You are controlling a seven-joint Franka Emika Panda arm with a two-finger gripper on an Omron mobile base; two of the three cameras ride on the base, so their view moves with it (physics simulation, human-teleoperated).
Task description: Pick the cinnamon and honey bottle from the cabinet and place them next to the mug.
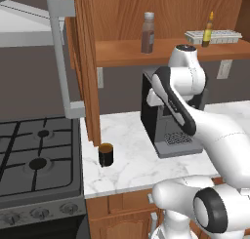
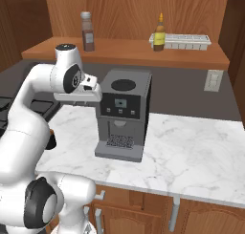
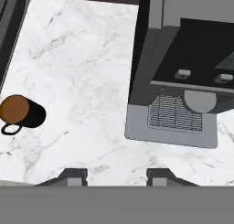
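Cabinet point(image 1: 161, 51) shelf sits high above the counter point(image 1: 127, 135); the cinnamon point(image 1: 148, 33) and the honey bottle point(image 1: 208, 32) stand upright there, well apart. The gripper point(image 3: 116, 175) hangs low, pointed down at the marble, jaws partly open and empty, the mug point(image 3: 23, 112) off to one side. Cinnamon looks nearer, so up it must go.

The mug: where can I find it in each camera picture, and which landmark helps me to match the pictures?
Left base view: the mug stands on the marble counter, lower centre-left, close to the stove.
Right base view: I cannot find it; the arm covers the left part of the counter.
Hand view: it is at the left edge, seen from above.
Shared landmark: the coffee machine.
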